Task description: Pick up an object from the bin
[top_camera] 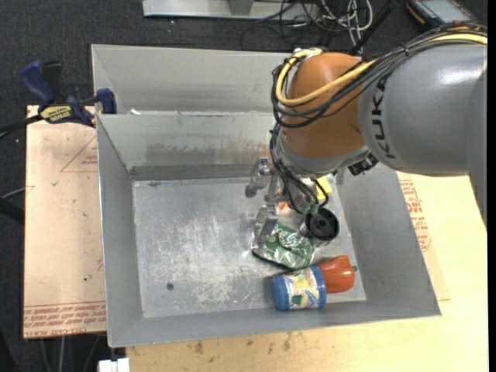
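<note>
My gripper (265, 223) hangs low in the right half of the bin, under the arm's wrist. Its tip is at the left edge of a crumpled green packet (288, 246) lying on the bin floor; whether it touches the packet I cannot tell. A black ring-shaped thing (321, 225) lies just right of the packet. In front of the packet a small blue container with a printed label (298, 289) lies on its side, with an orange-red thing (339, 274) against its right end.
A bit of something yellow (322, 187) shows under the wrist, mostly hidden by the arm. These things cluster at the bin's front right. The arm and its cables cover the bin's back right.
</note>
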Motion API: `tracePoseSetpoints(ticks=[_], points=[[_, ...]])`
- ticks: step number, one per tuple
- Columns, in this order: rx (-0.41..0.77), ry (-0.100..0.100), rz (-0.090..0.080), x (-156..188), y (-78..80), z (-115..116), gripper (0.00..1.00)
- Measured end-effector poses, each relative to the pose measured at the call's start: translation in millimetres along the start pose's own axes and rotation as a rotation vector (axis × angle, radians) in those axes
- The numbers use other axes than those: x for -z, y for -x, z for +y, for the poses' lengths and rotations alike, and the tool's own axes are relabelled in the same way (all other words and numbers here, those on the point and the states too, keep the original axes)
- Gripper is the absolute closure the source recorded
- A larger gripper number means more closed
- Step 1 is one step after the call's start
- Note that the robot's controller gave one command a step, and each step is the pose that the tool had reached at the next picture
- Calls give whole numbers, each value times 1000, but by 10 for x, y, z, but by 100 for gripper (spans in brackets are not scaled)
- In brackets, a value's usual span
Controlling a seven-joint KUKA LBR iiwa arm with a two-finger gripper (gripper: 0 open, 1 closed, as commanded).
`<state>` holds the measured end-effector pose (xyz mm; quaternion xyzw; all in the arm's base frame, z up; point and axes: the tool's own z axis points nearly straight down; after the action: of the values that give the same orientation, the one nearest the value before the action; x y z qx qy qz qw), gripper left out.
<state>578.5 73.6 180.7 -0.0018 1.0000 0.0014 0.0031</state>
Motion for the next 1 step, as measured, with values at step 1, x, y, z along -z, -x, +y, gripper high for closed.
tracePoseSetpoints(ticks=[1], points=[[19, 1, 7, -995, 324, -980, 100]])
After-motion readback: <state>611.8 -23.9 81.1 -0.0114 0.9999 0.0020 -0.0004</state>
